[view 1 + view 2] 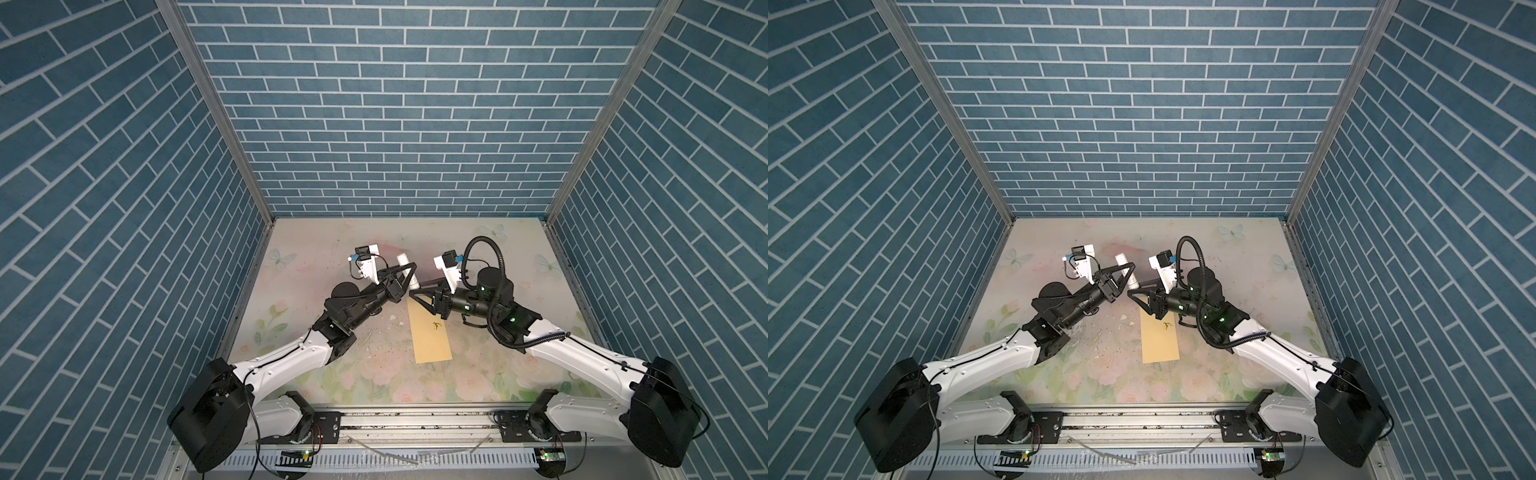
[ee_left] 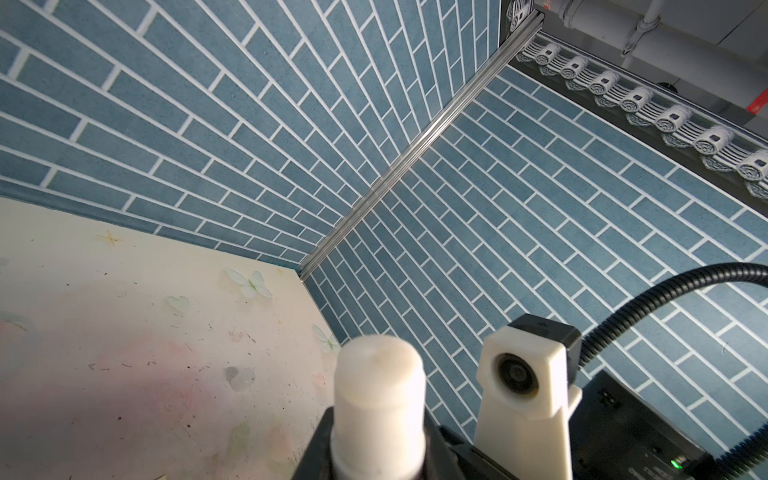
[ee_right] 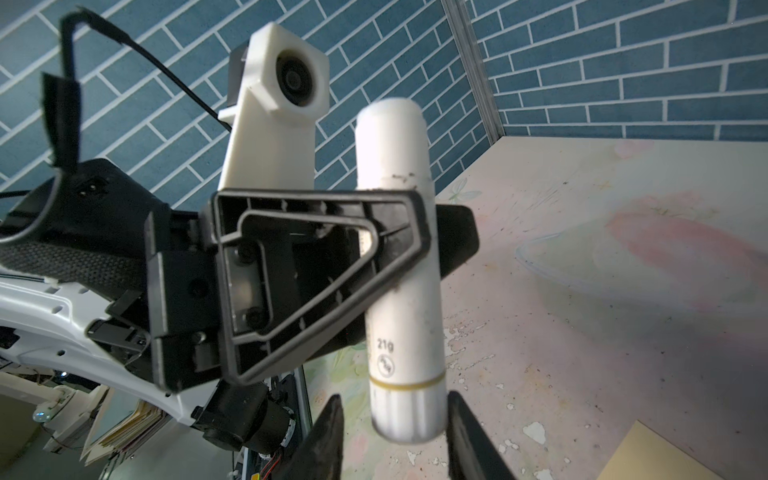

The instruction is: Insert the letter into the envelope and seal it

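Observation:
My left gripper (image 1: 409, 271) (image 1: 1128, 270) is shut on a white glue stick (image 1: 402, 259) (image 1: 1122, 258) (image 2: 378, 386) (image 3: 397, 266), which it holds above the table at about mid-length. In the right wrist view, my right gripper (image 3: 395, 401) stands open around the stick's ribbed end below a yellow band, with a gap on one side. In both top views the right gripper (image 1: 415, 289) (image 1: 1134, 289) meets the stick's near end. The yellow-tan envelope (image 1: 430, 338) (image 1: 1160, 338) (image 3: 665, 457) lies flat on the table, partly under the right gripper. The letter does not show in any view.
The floral table (image 1: 316, 257) is strewn with small white paper flakes (image 1: 392, 318) left of the envelope. Blue brick walls close off the back and both sides. A metal rail (image 1: 415, 419) runs along the front edge between the arm bases.

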